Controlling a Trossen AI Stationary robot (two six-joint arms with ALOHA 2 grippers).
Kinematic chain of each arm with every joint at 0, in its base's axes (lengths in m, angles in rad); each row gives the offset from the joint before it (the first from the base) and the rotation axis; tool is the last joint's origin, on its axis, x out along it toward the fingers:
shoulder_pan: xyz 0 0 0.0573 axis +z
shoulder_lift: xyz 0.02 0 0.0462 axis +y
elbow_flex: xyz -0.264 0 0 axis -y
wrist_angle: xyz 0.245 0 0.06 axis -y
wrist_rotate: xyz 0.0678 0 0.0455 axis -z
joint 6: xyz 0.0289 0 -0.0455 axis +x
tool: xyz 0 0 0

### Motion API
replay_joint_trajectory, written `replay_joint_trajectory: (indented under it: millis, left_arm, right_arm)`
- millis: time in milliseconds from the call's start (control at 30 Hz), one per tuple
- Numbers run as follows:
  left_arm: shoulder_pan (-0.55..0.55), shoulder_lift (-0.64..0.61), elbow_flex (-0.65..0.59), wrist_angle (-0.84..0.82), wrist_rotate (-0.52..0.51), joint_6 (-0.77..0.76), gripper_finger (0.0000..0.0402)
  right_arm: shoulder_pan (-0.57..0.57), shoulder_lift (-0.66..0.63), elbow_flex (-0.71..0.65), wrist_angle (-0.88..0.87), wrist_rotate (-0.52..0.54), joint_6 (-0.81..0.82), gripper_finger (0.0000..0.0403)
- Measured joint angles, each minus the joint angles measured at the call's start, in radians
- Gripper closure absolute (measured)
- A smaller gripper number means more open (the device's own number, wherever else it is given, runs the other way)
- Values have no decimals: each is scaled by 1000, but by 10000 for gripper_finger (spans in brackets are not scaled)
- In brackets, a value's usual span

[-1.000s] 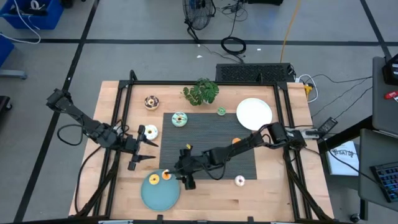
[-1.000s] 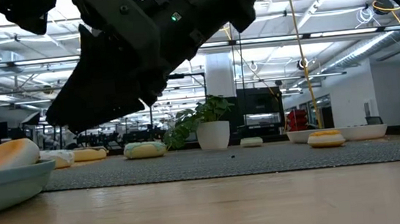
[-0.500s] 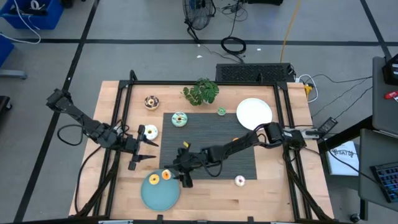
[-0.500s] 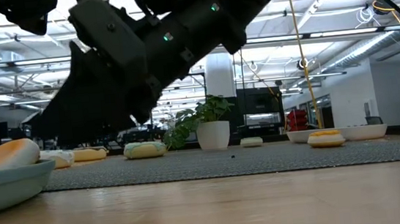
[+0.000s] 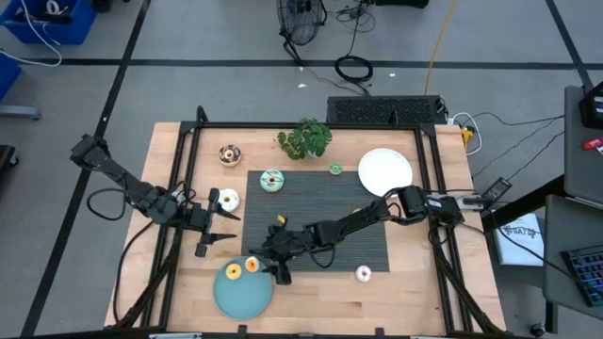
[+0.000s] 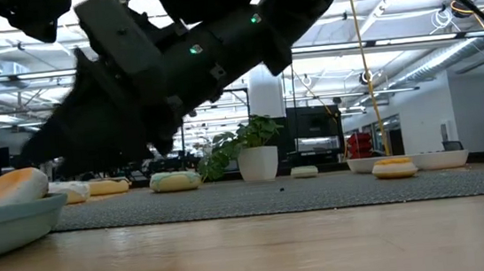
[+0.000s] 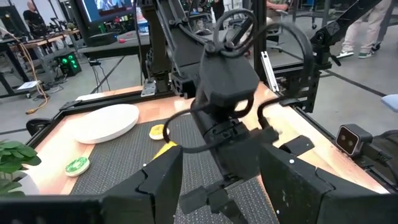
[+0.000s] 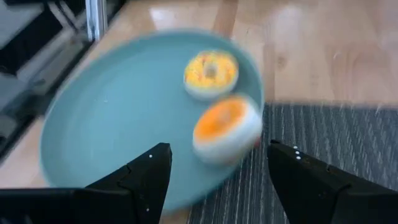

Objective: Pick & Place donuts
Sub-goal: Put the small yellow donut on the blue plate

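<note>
I am holding my right fingers (image 8: 211,171) spread and empty just beside the teal plate (image 5: 229,295) at the worktop's near left, where an orange donut (image 8: 226,127) and a yellow donut (image 8: 211,74) are lying, apparently delivered; my left fingers (image 5: 223,227) are waiting open at the far left.

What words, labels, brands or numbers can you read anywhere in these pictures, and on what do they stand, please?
None can be read.
The screen behind the table in the left wrist view shows only a blurred image.
The donuts and the teal plate carry no lettering.
</note>
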Motion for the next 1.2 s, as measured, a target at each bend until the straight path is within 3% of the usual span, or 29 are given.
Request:
replay_joint_trajectory:
  millis: [533,967,1200]
  left_arm:
    - [0,0,0,-2,-3,0,188]
    - [0,0,0,-22,-4,-1,188]
    - [0,9,0,-151,83,-111,188]
  right_arm:
    - [5,43,0,76,-34,38,156]
    - [21,43,15,199,-275,80,156]
    - [21,-1,18,92,-286,66,156]
